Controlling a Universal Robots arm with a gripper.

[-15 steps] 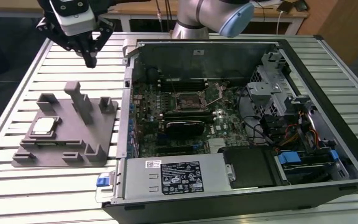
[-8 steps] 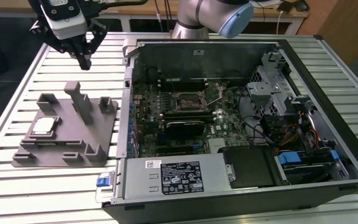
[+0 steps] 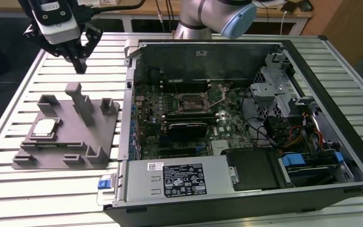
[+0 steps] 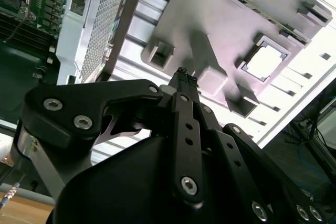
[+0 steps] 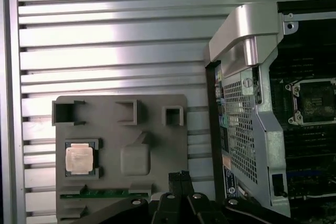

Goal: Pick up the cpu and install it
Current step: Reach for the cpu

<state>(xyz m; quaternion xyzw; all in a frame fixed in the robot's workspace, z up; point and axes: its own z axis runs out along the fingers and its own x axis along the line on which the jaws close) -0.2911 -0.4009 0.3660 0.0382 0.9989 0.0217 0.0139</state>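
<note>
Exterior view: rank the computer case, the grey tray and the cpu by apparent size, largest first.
1. the computer case, by far the largest.
2. the grey tray, beside the case on the exterior view's left.
3. the cpu, lying on the tray, clearly the smallest.

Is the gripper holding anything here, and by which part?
Nothing is held. The gripper is empty, up in the air; the cpu lies in the tray.

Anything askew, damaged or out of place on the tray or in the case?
Nothing stands out. The cpu lies flat and square in its pocket on the tray; the shut, empty hand hangs above it; the socket looks empty.
</note>
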